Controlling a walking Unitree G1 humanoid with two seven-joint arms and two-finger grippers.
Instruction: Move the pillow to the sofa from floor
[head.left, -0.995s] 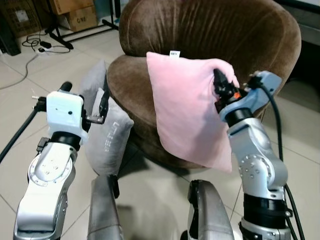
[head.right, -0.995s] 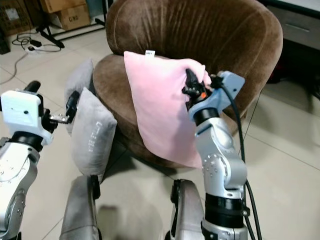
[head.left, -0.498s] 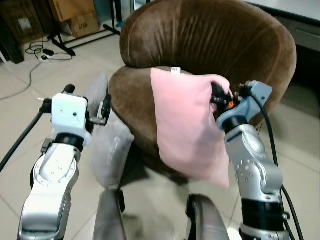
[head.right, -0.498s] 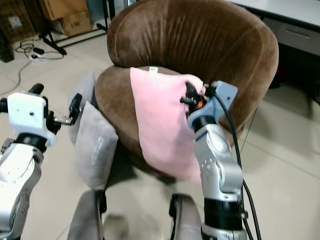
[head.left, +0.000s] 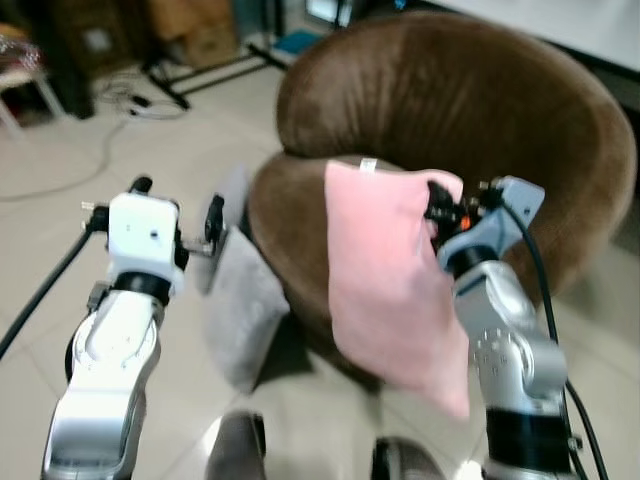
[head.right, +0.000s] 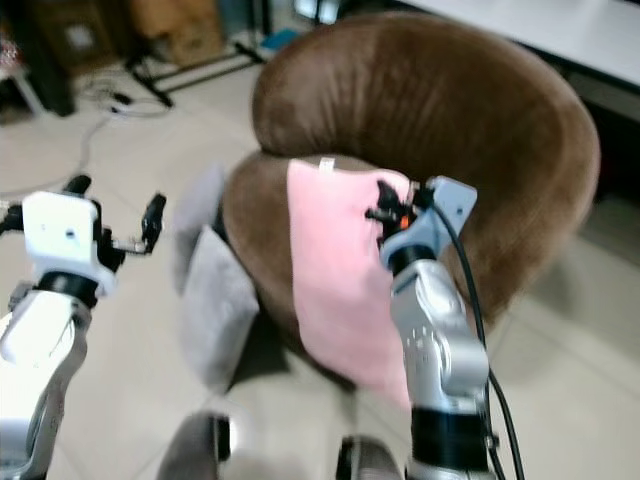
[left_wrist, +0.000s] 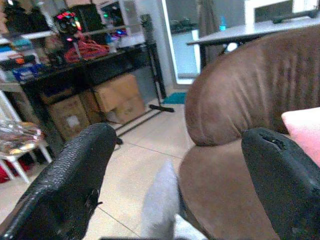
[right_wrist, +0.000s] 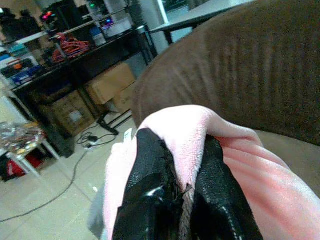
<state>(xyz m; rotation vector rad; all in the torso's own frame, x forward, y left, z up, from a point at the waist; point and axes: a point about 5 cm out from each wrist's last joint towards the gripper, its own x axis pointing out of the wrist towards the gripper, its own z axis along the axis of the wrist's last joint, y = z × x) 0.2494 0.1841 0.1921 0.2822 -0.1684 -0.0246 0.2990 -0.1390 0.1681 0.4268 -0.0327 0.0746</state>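
Note:
A pink pillow (head.left: 385, 270) hangs in front of the round brown sofa chair (head.left: 460, 110), pinched at its upper right corner by my right gripper (head.left: 436, 200), which is shut on it. The right wrist view has the two black fingers (right_wrist: 215, 197) clamped on a fold of pink fabric (right_wrist: 187, 135). The pillow's lower part dangles below the seat's front edge. My left gripper (head.left: 175, 200) is held up to the left of the sofa, open with nothing between its fingers (left_wrist: 75, 175).
Two grey pillows (head.left: 240, 300) lean against the sofa's left side on the tiled floor. Cardboard boxes (head.left: 205, 30), a stand's legs and cables (head.left: 130, 95) lie at the back left. A desk edge (head.right: 540, 30) runs behind the sofa.
The view has tilted up and shows more of the room, with blur. The pink pillow stays in my right gripper, held against the seat front. My left gripper holds its open pose.

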